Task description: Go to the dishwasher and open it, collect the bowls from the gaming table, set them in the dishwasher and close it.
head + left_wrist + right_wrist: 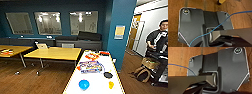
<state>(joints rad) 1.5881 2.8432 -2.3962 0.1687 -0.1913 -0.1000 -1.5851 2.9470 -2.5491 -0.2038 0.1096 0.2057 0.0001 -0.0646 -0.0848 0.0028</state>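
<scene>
The gaming table (pixel 98 85), with a glossy white top and yellow edge, stretches away from me in the head view. On its near end rest a round blue bowl (pixel 84 84) and, to its right, a smaller yellow bowl (pixel 111 84). A colourful graphic (pixel 91 67) marks the table's middle. The dishwasher is out of view. Both wrist views look down past the robot's dark plate at a brown wood floor (pixel 241 20).
A flat black disc (pixel 108 74) lies beyond the yellow bowl. Yellow-topped tables (pixel 53 53) stand to the left, a dark sofa (pixel 78 41) behind. A blue pillar (pixel 120 35) rises right of the table. A person (pixel 157 45) stands at far right beside bags (pixel 146 68).
</scene>
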